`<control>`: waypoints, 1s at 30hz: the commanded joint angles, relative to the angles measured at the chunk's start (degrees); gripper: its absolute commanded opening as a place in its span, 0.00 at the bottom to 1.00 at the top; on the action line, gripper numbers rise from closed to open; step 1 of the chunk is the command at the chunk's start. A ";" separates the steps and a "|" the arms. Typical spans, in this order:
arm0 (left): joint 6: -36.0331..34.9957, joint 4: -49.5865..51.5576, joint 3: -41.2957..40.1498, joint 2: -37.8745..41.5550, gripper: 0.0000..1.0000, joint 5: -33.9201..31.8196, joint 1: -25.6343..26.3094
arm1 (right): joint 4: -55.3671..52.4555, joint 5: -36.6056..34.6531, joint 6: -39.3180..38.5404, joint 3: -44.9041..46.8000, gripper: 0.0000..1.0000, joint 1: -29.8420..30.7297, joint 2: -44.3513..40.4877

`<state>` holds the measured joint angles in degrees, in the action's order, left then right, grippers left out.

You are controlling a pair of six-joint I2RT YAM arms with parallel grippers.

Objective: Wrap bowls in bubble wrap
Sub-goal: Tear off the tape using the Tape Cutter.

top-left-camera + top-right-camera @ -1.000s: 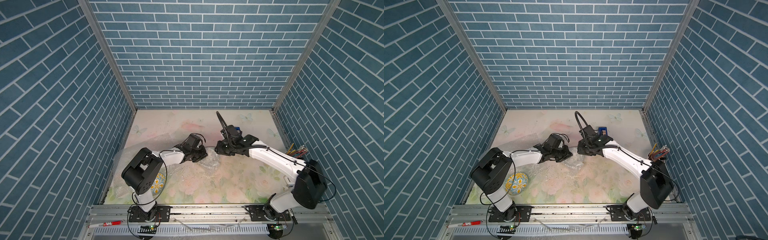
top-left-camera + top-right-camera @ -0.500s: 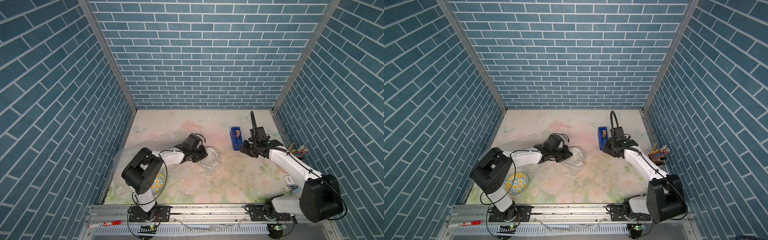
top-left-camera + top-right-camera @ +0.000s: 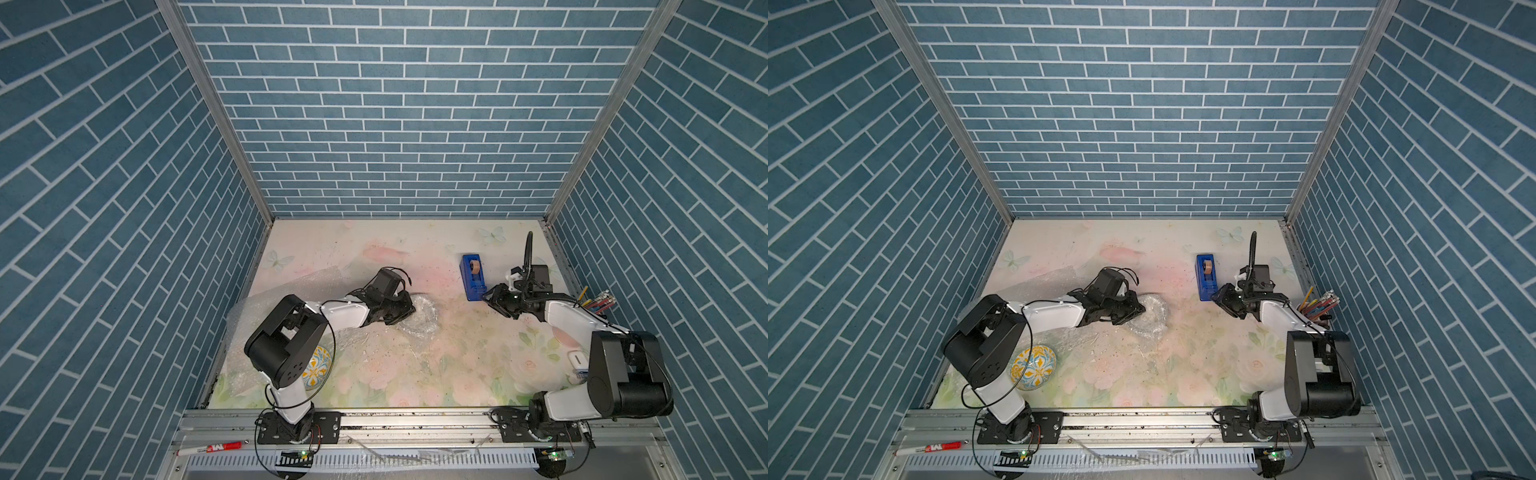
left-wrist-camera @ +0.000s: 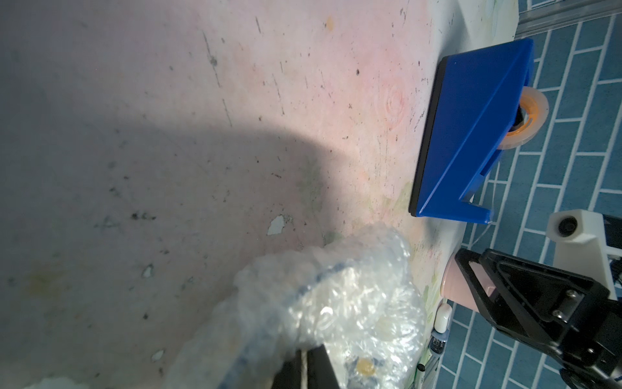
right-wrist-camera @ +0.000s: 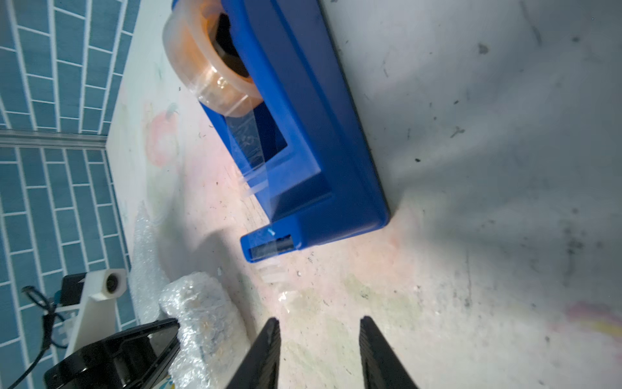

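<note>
**Wrapped bowl [image 3: 419,320] mid-table**

Fragile ceramic under soft, slippery bubble wrap [image 4: 336,303]; I'd pinch gathered folds, not the rim. The left gripper [image 4: 304,368] is clamped on that wrap; the right gripper [image 5: 318,353], jaws apart, hovers by the tape dispenser [image 5: 303,134].

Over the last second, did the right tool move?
Yes. The right tool swung toward the robot's right, away from the bubble wrap bundle, and now sits open at the near end of the blue tape dispenser, which stayed put.
</note>
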<state>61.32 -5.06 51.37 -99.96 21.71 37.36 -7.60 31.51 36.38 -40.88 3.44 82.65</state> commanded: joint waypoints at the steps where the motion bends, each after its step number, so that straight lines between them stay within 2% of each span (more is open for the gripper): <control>1: 0.00 3.25 -1.72 -2.00 0.08 -0.39 -0.10 | 7.85 6.33 -1.58 0.79 0.40 -1.67 1.28; 11: 0.01 3.02 -2.07 -2.03 0.08 -0.44 -0.10 | 13.58 11.19 -1.32 0.27 0.40 -3.43 7.13; 18: 0.01 2.77 -2.16 -2.14 0.08 -0.43 -0.10 | 15.56 12.34 -0.34 1.93 0.41 -3.44 5.39; 30: -0.10 3.04 -2.13 -2.09 0.08 -0.39 -0.05 | 17.53 14.49 0.36 1.40 0.39 -3.44 7.25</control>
<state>61.30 -5.78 51.07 -100.09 21.76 37.36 8.38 44.45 36.18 -39.09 0.10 89.71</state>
